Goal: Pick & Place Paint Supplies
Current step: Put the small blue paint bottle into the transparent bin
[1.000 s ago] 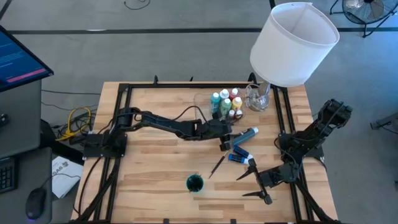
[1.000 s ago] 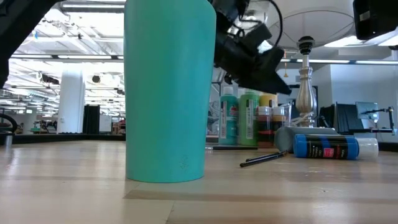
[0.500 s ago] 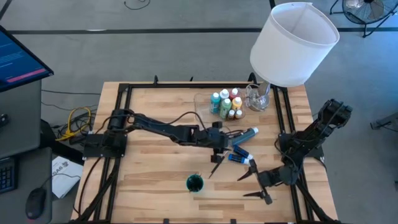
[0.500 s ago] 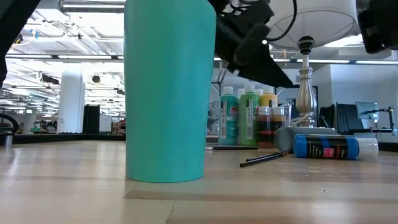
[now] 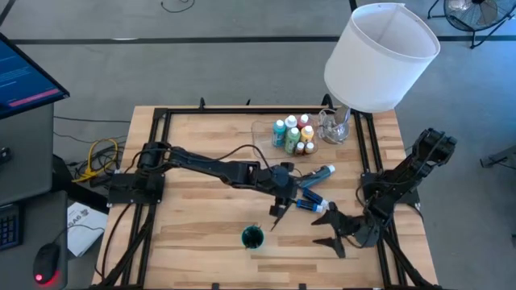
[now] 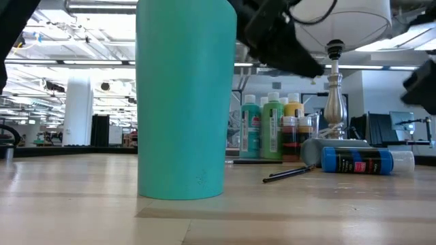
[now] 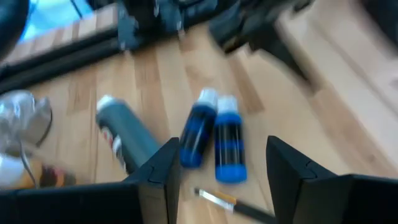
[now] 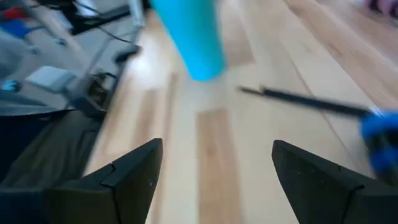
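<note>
My left gripper (image 5: pixel 280 203) hangs open above the table's middle. In the left wrist view its fingers (image 7: pixel 227 180) stand apart over a thin dark brush (image 7: pixel 231 201). Just beyond lie two blue bottles (image 7: pixel 214 140) and a darker bottle (image 7: pixel 127 140), all on their sides. The brush (image 5: pixel 280 216) lies flat beside the teal cup (image 5: pixel 252 237). My right gripper (image 5: pixel 324 229) is wide open, low near the table's right near corner, and touches nothing. It faces the brush (image 8: pixel 305 99) and cup (image 8: pixel 189 37). Several upright bottles (image 5: pixel 294 135) stand in a clear tray.
A lamp with a big white shade (image 5: pixel 379 56) and a glass base (image 5: pixel 334 125) stands at the far right corner, beside the tray. The cup (image 6: pixel 180 99) stands upright near the near edge. Black frame rails (image 5: pixel 161 153) run along the table's sides. Bare wood lies to the left.
My left gripper has moved from beside the tray toward the near edge and now hangs over the blue bottles and the brush. My right gripper has shifted slightly toward the far edge and turned. The bottles, brush and cup have stayed put.
</note>
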You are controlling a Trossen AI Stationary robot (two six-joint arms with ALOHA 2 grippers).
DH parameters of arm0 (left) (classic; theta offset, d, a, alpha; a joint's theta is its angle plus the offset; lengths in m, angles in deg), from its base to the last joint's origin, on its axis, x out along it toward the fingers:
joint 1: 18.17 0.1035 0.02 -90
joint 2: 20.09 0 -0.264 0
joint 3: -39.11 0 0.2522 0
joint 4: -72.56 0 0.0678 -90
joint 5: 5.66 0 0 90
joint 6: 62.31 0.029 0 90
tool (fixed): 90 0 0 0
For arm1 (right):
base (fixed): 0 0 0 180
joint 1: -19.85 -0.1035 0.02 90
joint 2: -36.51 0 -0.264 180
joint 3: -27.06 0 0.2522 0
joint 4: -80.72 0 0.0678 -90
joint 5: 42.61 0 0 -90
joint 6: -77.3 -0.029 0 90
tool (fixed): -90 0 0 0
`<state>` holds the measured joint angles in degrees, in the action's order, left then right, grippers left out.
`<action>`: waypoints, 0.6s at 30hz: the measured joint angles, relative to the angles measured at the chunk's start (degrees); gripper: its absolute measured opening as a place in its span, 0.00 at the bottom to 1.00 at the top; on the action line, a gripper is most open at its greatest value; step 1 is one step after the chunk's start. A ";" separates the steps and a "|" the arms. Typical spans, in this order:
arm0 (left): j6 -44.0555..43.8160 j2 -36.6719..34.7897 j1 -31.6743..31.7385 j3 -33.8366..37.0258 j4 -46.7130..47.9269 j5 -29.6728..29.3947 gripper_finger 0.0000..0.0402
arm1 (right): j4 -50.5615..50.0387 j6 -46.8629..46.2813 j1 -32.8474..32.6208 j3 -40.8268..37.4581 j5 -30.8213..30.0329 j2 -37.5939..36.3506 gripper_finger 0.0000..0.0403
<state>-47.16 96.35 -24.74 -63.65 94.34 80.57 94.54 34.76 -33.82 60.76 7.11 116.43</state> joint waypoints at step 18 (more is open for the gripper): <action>1.23 12.70 -0.22 -10.19 -0.53 8.91 0.33 | -17.36 -24.03 -1.60 -0.02 -3.25 -0.04 0.74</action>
<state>-45.93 109.05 -24.96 -73.84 93.81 89.48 77.19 10.73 -35.42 60.74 3.86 116.39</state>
